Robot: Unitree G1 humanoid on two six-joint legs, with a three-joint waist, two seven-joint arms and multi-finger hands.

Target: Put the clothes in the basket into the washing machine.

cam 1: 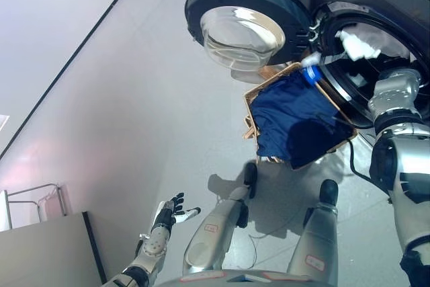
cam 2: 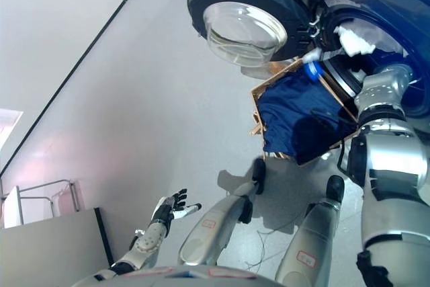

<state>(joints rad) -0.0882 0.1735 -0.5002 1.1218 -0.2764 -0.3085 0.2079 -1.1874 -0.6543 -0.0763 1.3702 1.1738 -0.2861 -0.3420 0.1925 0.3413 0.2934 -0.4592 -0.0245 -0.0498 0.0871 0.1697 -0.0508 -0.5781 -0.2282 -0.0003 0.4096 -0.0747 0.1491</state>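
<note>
A wooden basket [cam 1: 248,107] stands on the floor against the front of the washing machine, with dark blue clothes [cam 1: 295,112] heaped in it. A small light-blue item [cam 1: 310,74] lies at its upper corner. The machine's round door [cam 1: 245,21] is swung open to the left. White cloth [cam 1: 361,42] lies inside the drum opening [cam 2: 386,42]. My right arm [cam 1: 396,95] reaches up into that opening, and its hand is hidden inside. At the lower left, far from the basket, my left hand [cam 1: 171,212] hangs over the floor, open, with straight fingers and nothing in it.
A white metal rack [cam 1: 33,199] and a grey panel [cam 1: 47,250] stand at the lower left. A dark line [cam 1: 80,52] runs diagonally where the grey floor meets the wall.
</note>
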